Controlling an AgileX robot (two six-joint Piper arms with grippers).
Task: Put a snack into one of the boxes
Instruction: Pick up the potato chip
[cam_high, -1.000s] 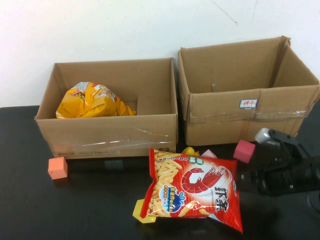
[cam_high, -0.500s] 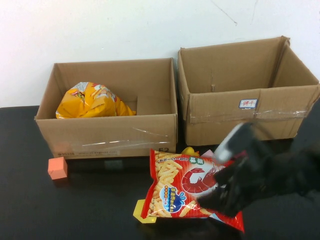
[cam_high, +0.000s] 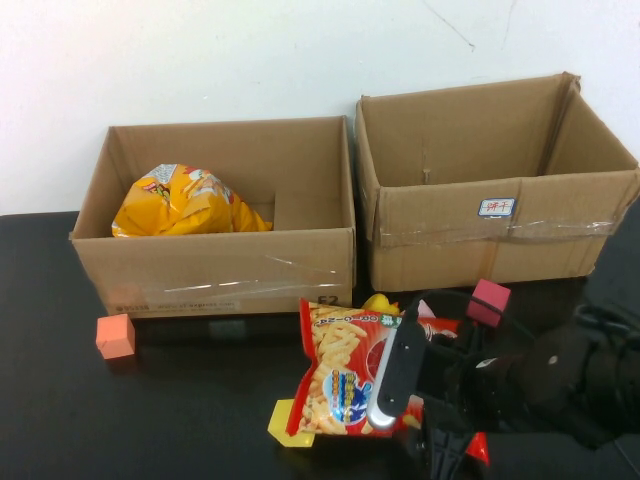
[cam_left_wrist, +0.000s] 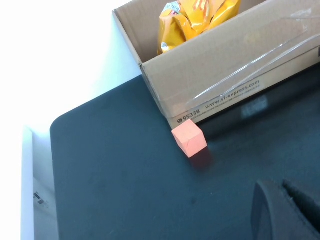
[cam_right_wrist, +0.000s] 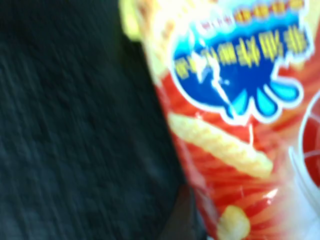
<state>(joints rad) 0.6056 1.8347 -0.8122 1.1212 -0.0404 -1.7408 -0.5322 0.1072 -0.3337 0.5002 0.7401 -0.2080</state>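
The red snack bag (cam_high: 350, 378) is laid on the tabletop (cam_high: 150, 420) at 6 o'clock from the boxes, its long axis running 9-to-3. The right pincer (cam_high: 425, 400) is spread wide over its 3 o'clock half; the left pincer (cam_left_wrist: 287, 212), closed, is parked well apart.

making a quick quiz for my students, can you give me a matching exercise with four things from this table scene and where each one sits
Things:
1. yellow snack bag
2. red shrimp snack bag
3. orange cube
4. right gripper

Places:
a. on the table near the left box's front left corner
b. over the red bag, jaws wide
c. inside the left box
d. flat on the table in front of the boxes

Pairs: 1-c, 2-d, 3-a, 4-b
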